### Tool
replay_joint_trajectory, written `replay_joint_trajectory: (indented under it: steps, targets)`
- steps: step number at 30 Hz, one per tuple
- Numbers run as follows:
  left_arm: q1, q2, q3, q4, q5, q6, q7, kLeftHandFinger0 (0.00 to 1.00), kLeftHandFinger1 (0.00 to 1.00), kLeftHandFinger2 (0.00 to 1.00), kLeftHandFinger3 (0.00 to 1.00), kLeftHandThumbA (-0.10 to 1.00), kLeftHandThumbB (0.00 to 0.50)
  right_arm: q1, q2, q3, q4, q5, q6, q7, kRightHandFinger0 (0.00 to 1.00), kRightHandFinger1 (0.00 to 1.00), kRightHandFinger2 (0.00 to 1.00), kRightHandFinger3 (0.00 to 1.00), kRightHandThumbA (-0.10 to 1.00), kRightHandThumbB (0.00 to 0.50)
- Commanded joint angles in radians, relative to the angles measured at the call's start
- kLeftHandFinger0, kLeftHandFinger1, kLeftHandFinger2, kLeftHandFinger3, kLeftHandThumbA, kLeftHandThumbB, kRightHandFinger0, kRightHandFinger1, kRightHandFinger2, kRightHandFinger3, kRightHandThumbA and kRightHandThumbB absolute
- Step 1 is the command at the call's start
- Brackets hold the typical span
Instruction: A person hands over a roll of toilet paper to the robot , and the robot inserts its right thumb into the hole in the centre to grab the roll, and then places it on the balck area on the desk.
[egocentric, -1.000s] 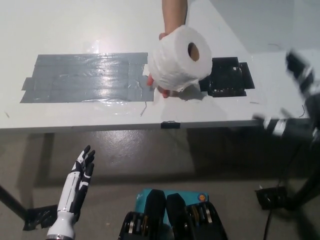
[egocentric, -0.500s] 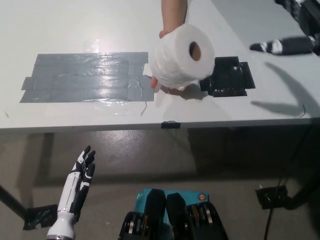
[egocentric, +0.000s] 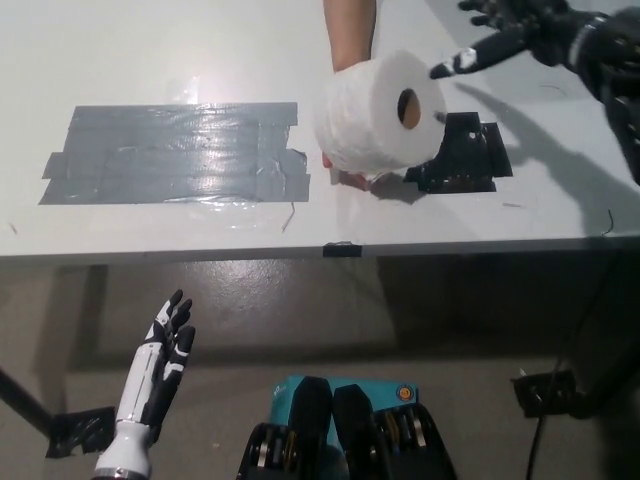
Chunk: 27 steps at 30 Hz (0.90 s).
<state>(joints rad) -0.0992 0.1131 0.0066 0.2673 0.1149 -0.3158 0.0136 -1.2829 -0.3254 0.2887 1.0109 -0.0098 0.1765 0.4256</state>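
Right robot hand (egocentric: 520, 30) spread wide beside toilet roll (egocentric: 380, 125) (person-held); left (egocentric: 160, 365) open.

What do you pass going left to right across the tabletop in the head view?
Grey tape patch → toilet paper roll, held up by a person's hand → black area → black right robot hand, open, above the table's far right.

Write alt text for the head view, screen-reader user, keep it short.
A person's hand holds a toilet paper roll above a white desk, core hole facing the robot's open black right hand, which reaches in from the upper right. A black area lies under the roll, grey tape to its left. The white left hand rests open below the desk edge.
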Motion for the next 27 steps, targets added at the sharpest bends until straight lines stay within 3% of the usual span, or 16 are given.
replay_joint_trajectory:
  steps: [1, 2, 3, 4, 14, 18, 27]
  targets:
    - [-0.020, 0.006, -0.006, -0.042, 0.016, -0.030, 0.007, 1.00, 1.00, 1.00, 1.00, 0.90, 0.161, -0.122, 0.027, 0.007, 0.095, -0.063, -0.122, -0.042, 1.00, 1.00, 1.00, 1.00, 0.98, 0.420]
    - [-0.021, 0.006, -0.006, -0.046, 0.016, -0.027, 0.006, 1.00, 1.00, 1.00, 1.00, 0.90, 0.159, -0.129, 0.034, 0.011, 0.119, -0.075, -0.129, -0.054, 1.00, 1.00, 1.00, 1.00, 0.99, 0.445]
    - [-0.021, 0.006, -0.006, -0.049, 0.020, -0.027, 0.008, 1.00, 1.00, 1.00, 1.00, 0.90, 0.157, -0.134, 0.039, 0.022, 0.134, -0.089, -0.142, -0.057, 1.00, 1.00, 1.00, 1.00, 1.00, 0.434]
    - [-0.024, 0.007, -0.006, -0.050, 0.018, -0.026, 0.006, 1.00, 1.00, 1.00, 1.00, 0.90, 0.156, -0.139, 0.041, 0.033, 0.144, -0.104, -0.155, -0.055, 1.00, 1.00, 1.00, 1.00, 0.99, 0.375]
    - [-0.032, 0.010, -0.010, -0.052, 0.023, -0.029, 0.000, 1.00, 1.00, 1.00, 1.00, 0.92, 0.141, -0.148, 0.056, 0.049, 0.204, -0.160, -0.159, -0.065, 1.00, 1.00, 1.00, 1.00, 0.98, 0.385]
    - [-0.035, 0.014, -0.008, -0.047, 0.026, -0.035, 0.001, 1.00, 1.00, 1.00, 1.00, 0.92, 0.141, -0.142, 0.048, 0.048, 0.202, -0.172, -0.122, -0.042, 1.00, 1.00, 1.00, 1.00, 0.98, 0.460]
    - [-0.033, 0.010, -0.008, -0.046, 0.022, -0.036, 0.000, 1.00, 1.00, 1.00, 1.00, 0.90, 0.124, -0.131, 0.020, 0.037, 0.173, -0.185, -0.091, -0.006, 1.00, 1.00, 1.00, 1.00, 0.92, 0.478]
